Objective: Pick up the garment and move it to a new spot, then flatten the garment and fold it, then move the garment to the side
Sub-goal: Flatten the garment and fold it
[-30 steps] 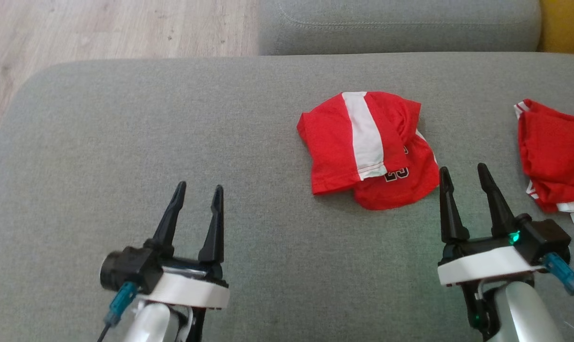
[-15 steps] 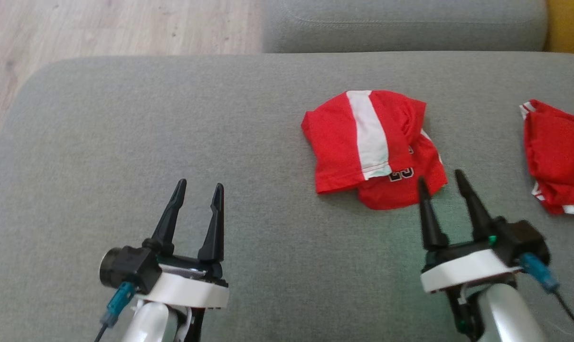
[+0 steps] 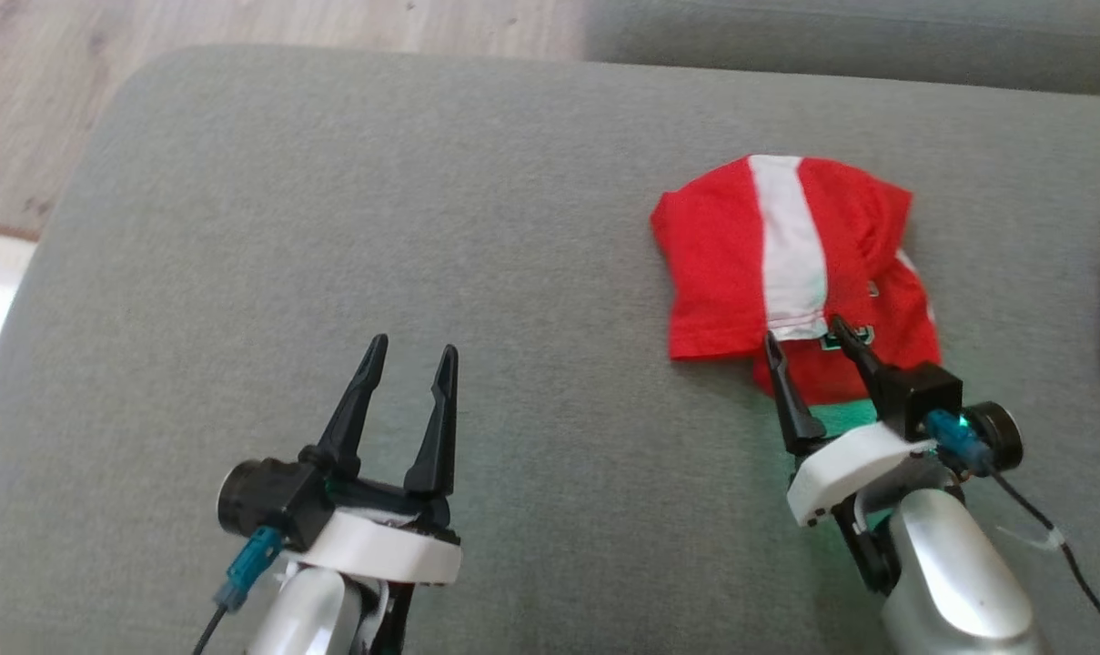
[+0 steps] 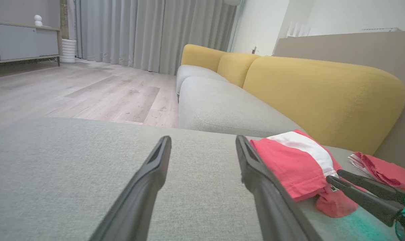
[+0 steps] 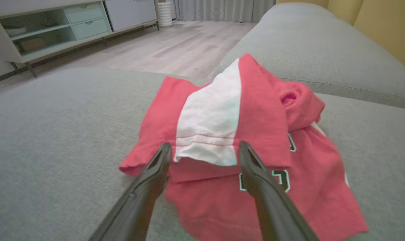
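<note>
Red garment (image 3: pixel 786 264), crumpled, on grey cushion (image 3: pixel 377 182). Right gripper (image 3: pixel 802 328): jaws apart over its near hem; I'd sink lower and pinch both layers. Left gripper (image 3: pixel 415 344): apart, idle.

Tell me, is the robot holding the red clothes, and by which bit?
Nothing is held. The right pincer stands open at the near hem of the red garment; the left pincer is open over the cushion.

grey sofa (image 3: pixel 422 182), wood floor (image 4: pixel 88 90), grey curtains (image 4: pixel 148 33)
</note>
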Robot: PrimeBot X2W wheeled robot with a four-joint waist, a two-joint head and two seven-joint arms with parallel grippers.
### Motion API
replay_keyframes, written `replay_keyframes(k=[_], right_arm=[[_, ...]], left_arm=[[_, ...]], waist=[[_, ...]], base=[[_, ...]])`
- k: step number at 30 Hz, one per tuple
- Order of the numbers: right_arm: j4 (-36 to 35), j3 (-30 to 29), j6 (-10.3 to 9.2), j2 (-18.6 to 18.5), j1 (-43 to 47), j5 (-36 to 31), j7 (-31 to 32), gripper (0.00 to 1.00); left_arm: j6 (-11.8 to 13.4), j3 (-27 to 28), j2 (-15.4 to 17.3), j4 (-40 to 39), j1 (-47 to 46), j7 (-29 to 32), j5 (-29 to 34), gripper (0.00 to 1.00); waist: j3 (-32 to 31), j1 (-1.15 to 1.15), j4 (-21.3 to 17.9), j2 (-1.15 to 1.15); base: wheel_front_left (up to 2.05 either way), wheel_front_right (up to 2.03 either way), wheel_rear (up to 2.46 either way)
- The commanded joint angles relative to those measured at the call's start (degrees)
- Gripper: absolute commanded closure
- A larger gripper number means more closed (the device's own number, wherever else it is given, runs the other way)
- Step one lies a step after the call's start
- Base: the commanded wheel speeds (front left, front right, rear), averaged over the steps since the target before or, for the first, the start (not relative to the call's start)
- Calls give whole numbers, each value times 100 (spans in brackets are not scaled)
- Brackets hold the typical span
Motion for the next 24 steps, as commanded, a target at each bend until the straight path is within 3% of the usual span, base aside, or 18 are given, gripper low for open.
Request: replay_keyframes(k=[1,10,11,12,13,19,24], right_arm=[[17,60,-5,-18,-277,-64,29,0],[644,-95,-5,-18,-693,-114,-92,0],[712,-96,-5,-18,-728,-75,-100,11],[759,-81,-5,-18,-767,-58,-129,95],[792,-66,-5,-18,-802,-30,-169,100],[776,-16,-5,-18,-919,25,-358,100],[372,51,-5,-18,-1035,-6,-448,100]], left_arm=[[-27,115,4,-142,-248,-54,-35,0],[4,45,3,-101,-281,-54,-104,0],[6,35,3,-97,-284,-54,-107,0],[9,26,3,-89,-288,-54,-110,0],[11,19,3,-82,-294,-54,-114,0],[31,22,3,-45,-285,-54,-124,0],[42,7,3,-24,-218,-54,-152,0]], waist=[[93,-1,142,0],[179,-1,317,0],[181,-1,325,0],[178,-1,330,0],[171,-1,333,0],[68,-1,292,0],[-122,-1,221,0]], base=[[0,0,0],[0,0,0],[0,0,0],[0,0,0],[0,0,0],[0,0,0],[0,0,0]])
